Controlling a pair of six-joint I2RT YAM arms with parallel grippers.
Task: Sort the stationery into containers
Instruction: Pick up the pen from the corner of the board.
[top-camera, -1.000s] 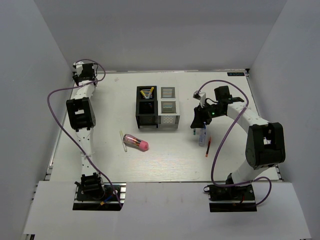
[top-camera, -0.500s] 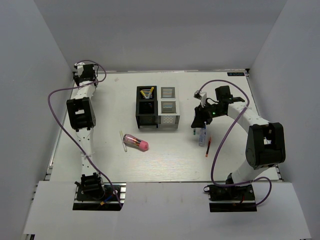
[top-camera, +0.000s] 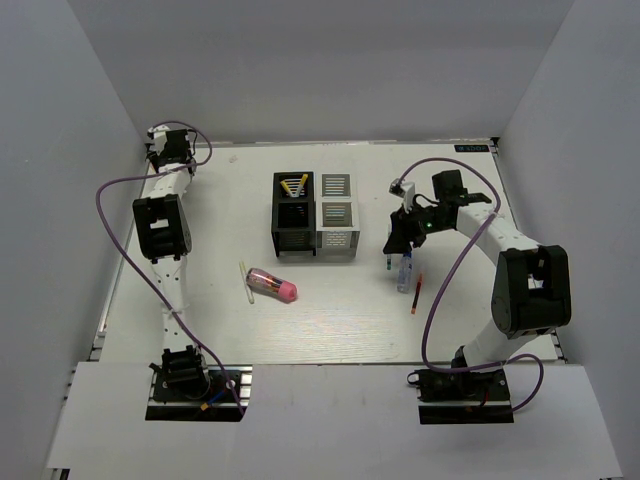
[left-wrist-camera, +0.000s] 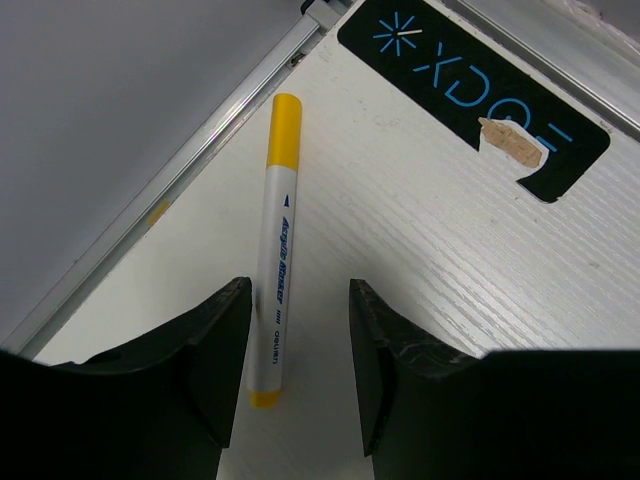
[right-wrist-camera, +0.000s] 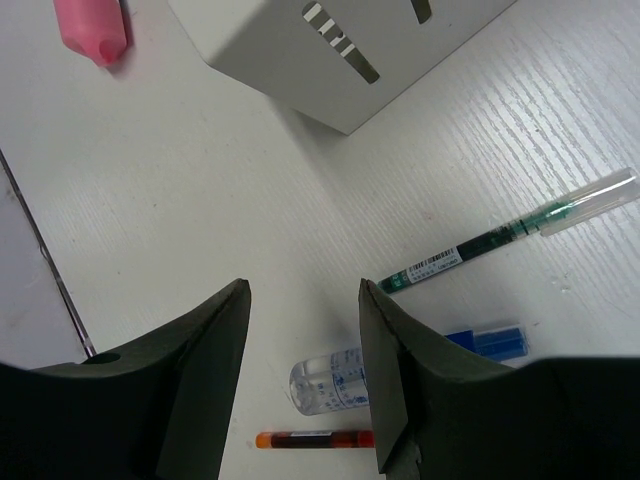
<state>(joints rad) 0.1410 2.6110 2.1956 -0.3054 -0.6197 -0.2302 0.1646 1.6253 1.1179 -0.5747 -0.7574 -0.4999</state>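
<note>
White table (top-camera: 340, 330) with grey walls all round. In the last second the right gripper (top-camera: 397, 238) has shifted a little, staying level above the things under it. The left gripper (left-wrist-camera: 298, 300) has hardly moved. So I think the right one is still picking what to grab, and nothing new is sorted yet.

The right gripper is wide apart and holds nothing. Just past its tips on one side lies the green pen (right-wrist-camera: 480, 245). Right under it lies the clear bottle (right-wrist-camera: 335, 385) with a blue cap, and next to that the red pen (right-wrist-camera: 315, 438). Far ahead of it is the silver-white organizer (right-wrist-camera: 330, 40), joined to the black organizer (top-camera: 292, 225).

The left gripper is wide apart too. The yellow pen (left-wrist-camera: 277, 260) lies flat between its fingers, not squeezed. I cannot tell if the fingers touch the table. It is white in the middle with yellow ends.
</note>
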